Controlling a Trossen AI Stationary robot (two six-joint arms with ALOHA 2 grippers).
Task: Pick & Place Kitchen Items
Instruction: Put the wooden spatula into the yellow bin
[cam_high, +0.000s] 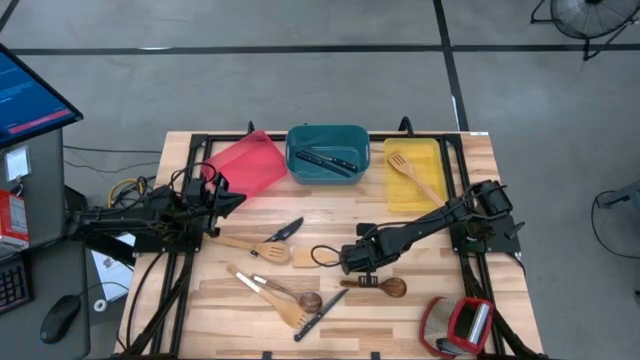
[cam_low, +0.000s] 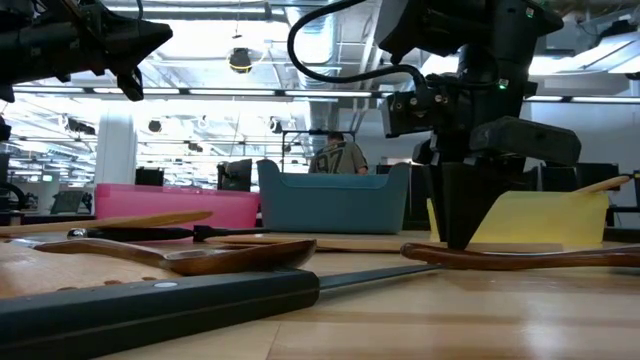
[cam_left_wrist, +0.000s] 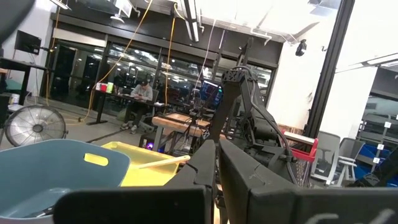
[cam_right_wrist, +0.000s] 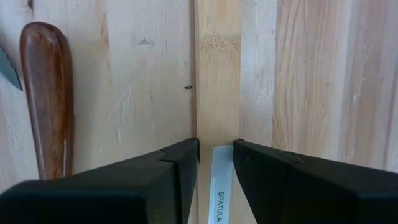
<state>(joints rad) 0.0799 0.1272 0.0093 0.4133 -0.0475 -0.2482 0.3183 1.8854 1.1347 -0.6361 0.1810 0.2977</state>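
My right hand (cam_right_wrist: 216, 155) is down mid-tabletop, fingers part open at the spatula (cam_right_wrist: 217, 93) handle, spatula flat on the wood. Grasp step. Next: close, lift straight, carry to yellow tray (cam_high: 432, 158) at the far edge. Left hand (cam_high: 215, 195) shut, empty, parked by red tray (cam_high: 245, 160).

Both arms are built of dark, almost black, angular segments; the left arm (cam_high: 150, 215) carries loose black cabling along its links, with yellow wires bunched near its base. The right arm (cam_high: 440, 222) has a black cable looping out beside its wrist. The right gripper (cam_right_wrist: 216, 163) has two matte black wedge-shaped fingers (cam_right_wrist: 155, 180) with bevelled edges.
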